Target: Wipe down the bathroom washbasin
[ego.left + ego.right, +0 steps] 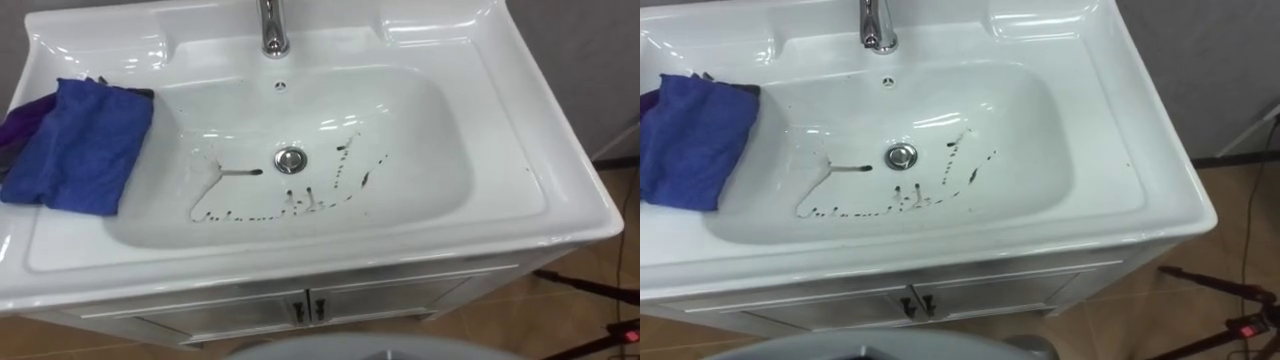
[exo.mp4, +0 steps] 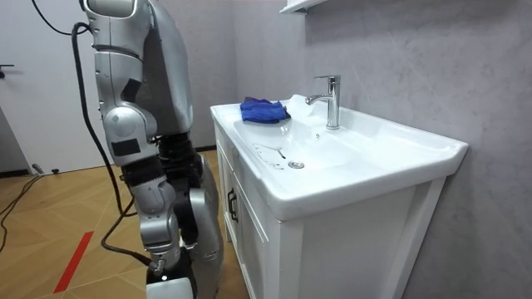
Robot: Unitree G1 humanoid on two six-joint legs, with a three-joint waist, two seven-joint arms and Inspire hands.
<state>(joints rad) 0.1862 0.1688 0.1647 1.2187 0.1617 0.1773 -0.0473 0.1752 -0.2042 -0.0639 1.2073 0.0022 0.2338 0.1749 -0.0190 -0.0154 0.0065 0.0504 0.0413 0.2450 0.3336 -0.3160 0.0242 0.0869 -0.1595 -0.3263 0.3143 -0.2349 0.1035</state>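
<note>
Stood before the white basin (image 1: 420, 130), with the right hand (image 2: 170, 282) hung low at the side, below and short of the rim; could not tell whether the fingers were apart or together. Noted the bowl's long axis running left to right, with dark streaks (image 1: 250, 216) around the drain (image 1: 290, 159). Found the blue cloth (image 1: 78, 145) crumpled on the counter's (image 1: 560, 190) left ledge, above that hand and across the bowl, beside a purple cloth (image 1: 25, 120). Saw a chrome tap (image 1: 272, 28) behind the drain.

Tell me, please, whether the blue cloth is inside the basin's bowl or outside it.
Outside: the blue cloth lies crumpled on the left ledge of the basin, beside the bowl.
</note>
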